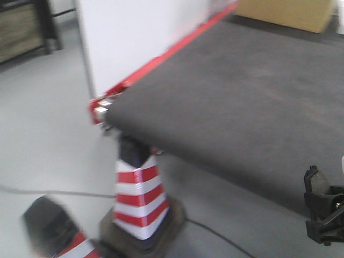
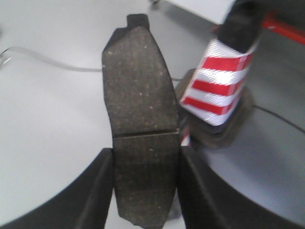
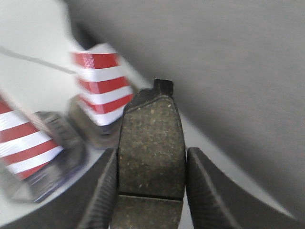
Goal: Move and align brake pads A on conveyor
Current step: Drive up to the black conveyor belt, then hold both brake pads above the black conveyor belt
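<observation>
The left gripper [image 2: 145, 157] pinches a brake pad [image 2: 140, 109] over the floor [image 2: 47, 119]; the right gripper [image 3: 151, 157] clamps a second brake pad [image 3: 151, 133] beside the conveyor [image 3: 228, 62], near striped traffic cones [image 1: 138, 193].

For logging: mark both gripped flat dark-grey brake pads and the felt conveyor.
Left-held brake pad [image 2: 138, 86]: left wrist view, upper face.
Right-held brake pad [image 3: 151, 143]: right wrist view, upper face.
Conveyor [image 1: 242, 91]: front view, belt top.

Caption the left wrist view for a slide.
A brake pad clamped in the left pincer over the grey floor, a red-and-white striped cone behind it.
</observation>
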